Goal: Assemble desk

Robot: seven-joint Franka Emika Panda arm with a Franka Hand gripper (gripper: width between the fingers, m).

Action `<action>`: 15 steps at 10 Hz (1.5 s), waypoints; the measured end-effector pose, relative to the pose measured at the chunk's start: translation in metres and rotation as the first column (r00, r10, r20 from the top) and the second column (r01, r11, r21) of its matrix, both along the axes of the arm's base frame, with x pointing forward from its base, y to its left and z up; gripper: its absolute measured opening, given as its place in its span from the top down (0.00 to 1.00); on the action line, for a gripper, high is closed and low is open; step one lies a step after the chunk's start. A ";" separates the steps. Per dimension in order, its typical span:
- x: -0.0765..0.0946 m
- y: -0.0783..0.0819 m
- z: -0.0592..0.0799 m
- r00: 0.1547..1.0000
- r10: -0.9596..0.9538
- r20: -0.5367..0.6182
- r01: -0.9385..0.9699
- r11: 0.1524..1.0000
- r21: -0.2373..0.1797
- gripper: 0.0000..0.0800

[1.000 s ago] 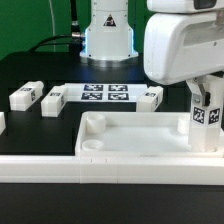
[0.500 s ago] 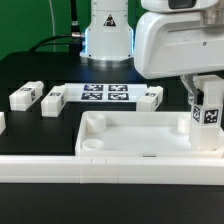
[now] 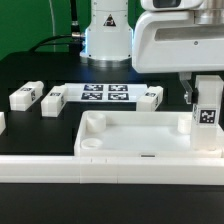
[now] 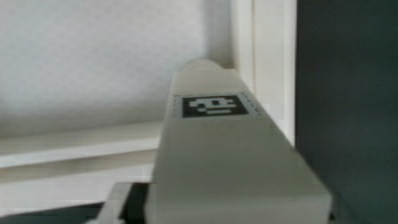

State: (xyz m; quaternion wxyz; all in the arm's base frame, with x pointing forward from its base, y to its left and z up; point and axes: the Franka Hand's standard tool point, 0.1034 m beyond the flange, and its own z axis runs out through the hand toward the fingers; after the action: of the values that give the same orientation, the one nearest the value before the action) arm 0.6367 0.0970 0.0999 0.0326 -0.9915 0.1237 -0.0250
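The white desk top [image 3: 135, 140], a tray with a raised rim and round corner sockets, lies at the front in the exterior view. My gripper [image 3: 205, 95] is shut on a square white tagged leg [image 3: 208, 120] and holds it upright over the top's near corner on the exterior view's right. In the wrist view the leg [image 4: 222, 150] fills the middle with its tag facing the camera, and the desk top's rim [image 4: 267, 50] runs behind it. Whether the leg's end sits in the socket is hidden. Three loose legs [image 3: 22, 97] [image 3: 52, 100] [image 3: 150, 96] lie on the black table.
The marker board [image 3: 105, 95] lies flat between the loose legs. A long low white rail [image 3: 40, 168] runs along the front edge. The robot base [image 3: 108, 35] stands at the back. A small white piece [image 3: 2, 122] shows at the exterior view's left edge.
The arm's body has shifted a little toward the exterior view's left. The held leg has stayed upright at the same corner.
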 end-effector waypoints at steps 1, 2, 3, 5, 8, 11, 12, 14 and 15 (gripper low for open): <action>0.000 -0.004 0.000 0.997 -0.074 -0.004 0.074 0.997 -0.002 0.64; 0.001 -0.009 0.000 0.990 -0.139 -0.006 0.139 0.990 -0.006 0.63; 0.001 -0.012 0.000 0.985 -0.172 -0.006 0.171 0.985 -0.008 0.63; 0.003 -0.022 0.000 0.955 -0.296 -0.007 0.296 0.955 -0.012 0.63; 0.003 -0.026 0.000 0.944 -0.329 -0.006 0.329 0.944 -0.018 0.63; 0.003 -0.014 0.012 0.962 -0.274 0.001 0.274 0.961 -0.015 0.27; -0.002 -0.011 0.019 0.968 -0.251 0.005 0.251 0.968 -0.015 0.20; -0.022 -0.017 0.034 0.981 -0.192 0.006 0.193 0.981 -0.008 0.19; -0.033 -0.025 0.041 0.985 -0.174 0.002 0.174 0.985 -0.001 0.19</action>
State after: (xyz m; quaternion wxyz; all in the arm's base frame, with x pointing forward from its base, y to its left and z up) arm 0.6040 0.0719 0.1411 0.0297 -0.9769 0.2096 -0.0286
